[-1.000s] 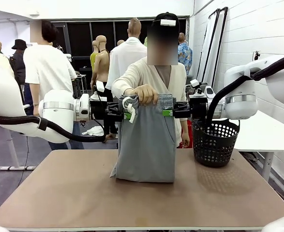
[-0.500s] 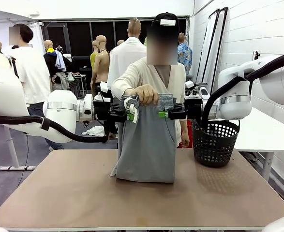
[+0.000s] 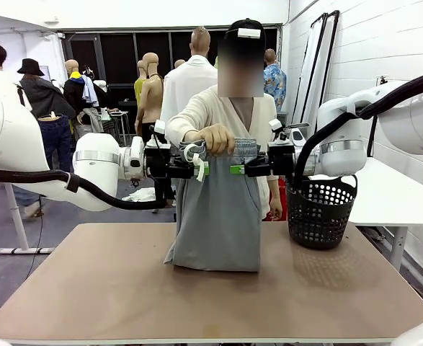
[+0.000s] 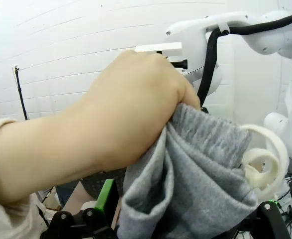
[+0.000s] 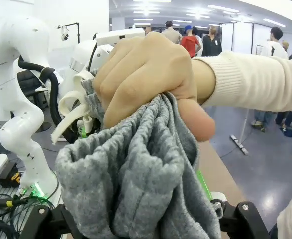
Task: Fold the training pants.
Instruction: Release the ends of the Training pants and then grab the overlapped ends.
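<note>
Left tool (image 3: 200, 171) and right tool (image 3: 238, 170) are spread, each straddling the waistband of the training pants (image 3: 218, 216), which hang between them from the person's hand (image 3: 217, 139). Close squarely on all layers, clear of the knuckles.

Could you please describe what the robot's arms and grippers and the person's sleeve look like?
The left arm and right arm are glossy white with thick black cables. The left gripper and right gripper are black with green pads. The sleeve is cream knit.
</note>
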